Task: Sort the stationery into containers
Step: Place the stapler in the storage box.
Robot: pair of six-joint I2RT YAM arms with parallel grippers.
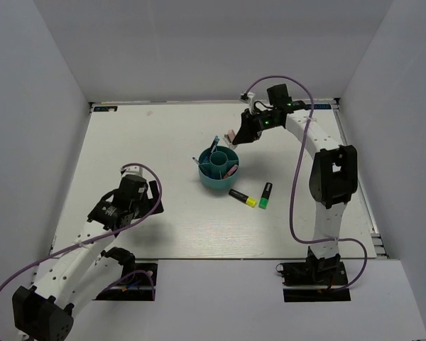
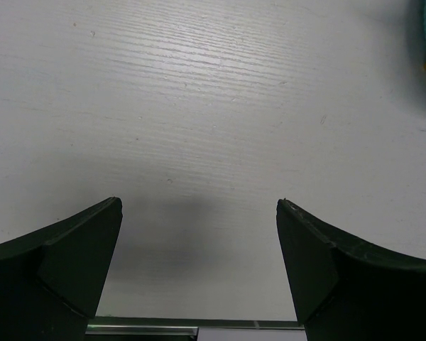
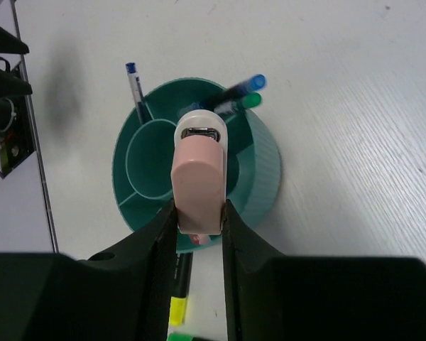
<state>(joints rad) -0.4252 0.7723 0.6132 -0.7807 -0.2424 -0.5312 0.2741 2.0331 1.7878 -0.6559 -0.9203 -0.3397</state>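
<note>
The round teal organizer (image 1: 219, 170) stands mid-table, with thin blue pens (image 1: 213, 147) and a pink marker (image 1: 231, 170) in its compartments. My right gripper (image 1: 239, 135) is shut on a pink, rounded stationery item (image 3: 197, 188) and holds it above the organizer's rim (image 3: 264, 170); the item also shows in the top view (image 1: 230, 135). A black marker with a yellow cap (image 1: 243, 197) and a black marker with a green cap (image 1: 265, 195) lie on the table right of the organizer. My left gripper (image 1: 153, 197) is open and empty over bare table (image 2: 199, 206).
In the right wrist view, a blue pen (image 3: 133, 85) and blue- and green-capped pens (image 3: 247, 92) stick out of the organizer, and the yellow-capped marker (image 3: 177, 302) lies under my fingers. White walls enclose the table at the back and both sides.
</note>
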